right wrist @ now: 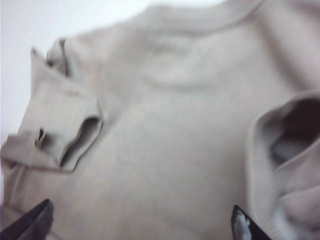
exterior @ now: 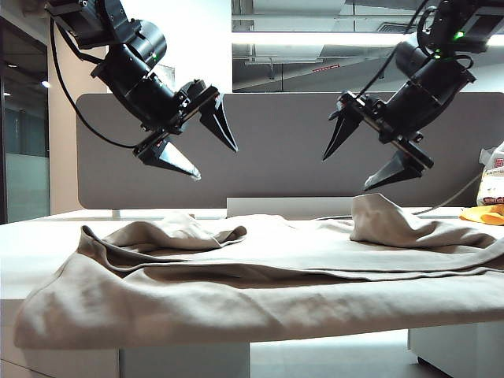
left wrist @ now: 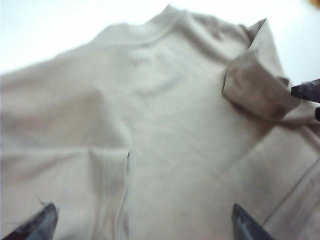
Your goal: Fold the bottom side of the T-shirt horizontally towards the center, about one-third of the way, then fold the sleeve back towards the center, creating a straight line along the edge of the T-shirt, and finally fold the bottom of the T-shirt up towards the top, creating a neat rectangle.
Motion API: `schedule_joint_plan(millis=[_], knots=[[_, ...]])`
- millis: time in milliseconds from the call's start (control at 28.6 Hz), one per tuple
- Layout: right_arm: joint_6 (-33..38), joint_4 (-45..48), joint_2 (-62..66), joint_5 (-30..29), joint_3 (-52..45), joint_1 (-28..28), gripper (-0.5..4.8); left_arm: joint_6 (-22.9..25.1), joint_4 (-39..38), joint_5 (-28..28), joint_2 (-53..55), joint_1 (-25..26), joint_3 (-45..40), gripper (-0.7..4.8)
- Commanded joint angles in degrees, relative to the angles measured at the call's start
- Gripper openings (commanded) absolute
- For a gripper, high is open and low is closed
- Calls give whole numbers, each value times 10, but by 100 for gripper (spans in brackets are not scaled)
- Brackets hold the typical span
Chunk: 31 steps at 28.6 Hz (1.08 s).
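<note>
The beige T-shirt (exterior: 260, 291) lies across the white table, its near part draping over the front edge. Both sleeves are turned in onto the body, one rumpled at the left (exterior: 185, 235) and one raised at the right (exterior: 394, 220). My left gripper (exterior: 216, 161) hangs open above the left sleeve, holding nothing. My right gripper (exterior: 345, 173) hangs open just above the right sleeve, also holding nothing. In the left wrist view the collar (left wrist: 165, 30) and a stitched hem edge (left wrist: 124, 190) show beyond the gripper (left wrist: 142, 225). I cannot tell whether that hem is the bottom. The right wrist view shows the shirt body (right wrist: 165, 150) beyond its gripper (right wrist: 140, 225).
A grey partition (exterior: 276, 126) stands behind the table. A yellow object (exterior: 484, 214) and a printed bag (exterior: 496, 177) sit at the far right. The table's front edge (exterior: 181, 350) is mostly hidden by the draped cloth.
</note>
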Motion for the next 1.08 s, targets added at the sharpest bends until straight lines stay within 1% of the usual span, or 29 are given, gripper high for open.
schedule_joint_plan(millis=[35,70,105,175,280,315,350,385,420,455,490,559,594,664,839,1084], knots=[[1,-23,-4,20,3,2,462,9,-35,2,-3,1,0,479],[0,-26,-7,38,3,3,412,18,-44,2,-4,1,0,479],[-12,-34,-14,89,2,3,344,29,-54,2,-5,1,0,479],[-13,-39,-20,145,3,-1,336,35,-66,2,-7,1,0,479],[-15,-50,-17,151,2,-3,330,47,-80,2,-7,1,0,479],[-39,-58,-17,157,2,-3,272,63,-95,-1,-9,1,0,479],[-53,-63,-18,157,2,-3,222,70,-101,-2,-9,1,0,441],[-68,-72,-22,157,2,-4,173,83,-119,-12,-13,1,0,382],[-73,-77,-23,157,2,-4,169,89,-127,-14,-16,1,0,367],[-76,-89,-26,157,2,-7,169,106,-142,-26,-22,1,-1,362],[-80,-96,-28,156,2,-7,169,110,-146,-32,-26,1,-4,362],[-91,-113,-38,157,-8,-8,169,109,-134,-44,-52,2,-34,358],[-91,-109,-50,157,-28,-10,169,109,-113,-52,-78,2,-67,328],[-89,-94,-69,156,-58,-15,169,105,-85,-56,-108,5,-110,327],[-72,-33,-143,155,-177,-27,170,73,-21,-59,-187,10,-224,327],[-54,49,-287,153,-366,-47,171,52,13,-61,-282,10,-365,328]])
